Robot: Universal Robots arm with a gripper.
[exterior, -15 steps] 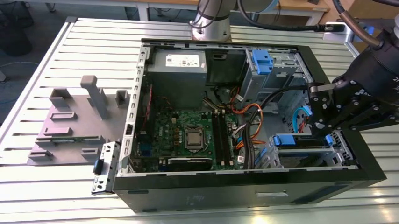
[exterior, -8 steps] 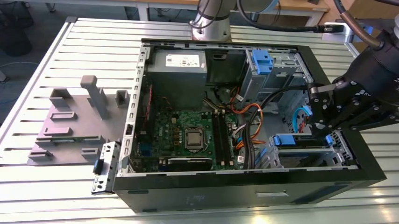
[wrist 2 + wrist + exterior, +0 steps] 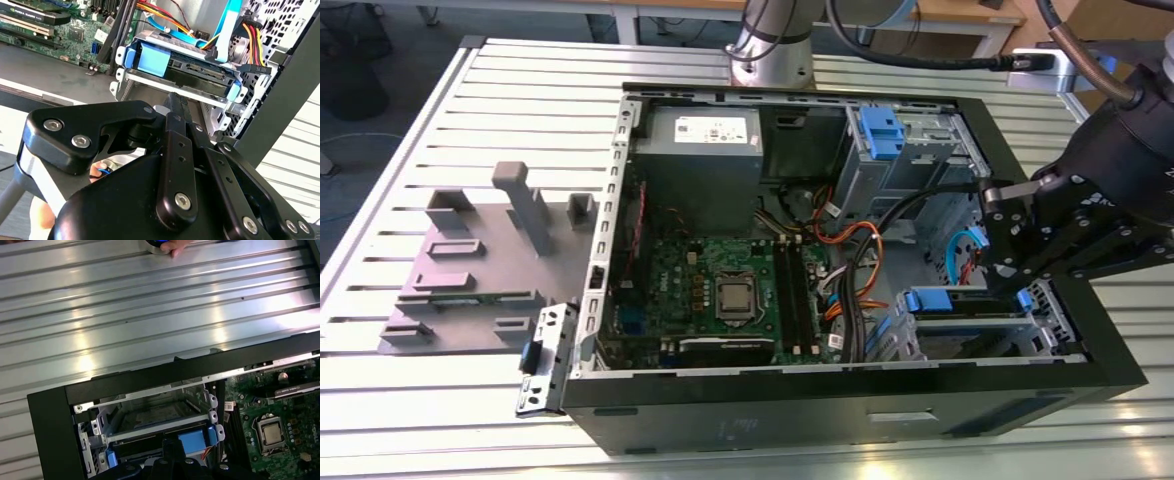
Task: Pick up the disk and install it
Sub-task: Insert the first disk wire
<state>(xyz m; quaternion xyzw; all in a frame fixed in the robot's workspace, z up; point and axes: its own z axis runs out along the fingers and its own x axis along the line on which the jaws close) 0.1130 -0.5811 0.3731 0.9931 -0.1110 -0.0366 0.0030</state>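
- Starting at the tip: the gripper (image 3: 173, 100) is seen in the second wrist view with its two fingers (image 3: 176, 150) drawn together, and nothing is clamped between them.
- Right in front of the fingertips, the disk (image 3: 200, 70) is seated in a slot of the drive cage (image 3: 120, 75). Its blue carrier handle (image 3: 152, 59) faces the fingers. Whether contact is made with the cage's front bar cannot be told.
- In the first wrist view the gripper (image 3: 167, 454) is found just beside the disk's blue handle (image 3: 192, 442), and an open bay of the cage (image 3: 150, 412) lies just past it.
- Just beyond the disk, a bundle of orange, yellow and blue cables (image 3: 247, 35) is seen running behind the cage.
- Further from the fingers, the motherboard (image 3: 720, 270) is laid out across the floor of the computer case (image 3: 854, 415), with the processor (image 3: 272, 432) exposed.
- In the exterior view the gripper (image 3: 1014, 270) is hung over the case's corner at the exterior view's right, above the cage.
- At the far end of the case, the grey power supply (image 3: 700, 150) is mounted.
- Well away from the fingers, a grey fixture (image 3: 480, 250) is set on the slatted metal table (image 3: 427, 420).
- Farthest off, a person's fingertips (image 3: 172, 247) are rested on a round device with a blue light.
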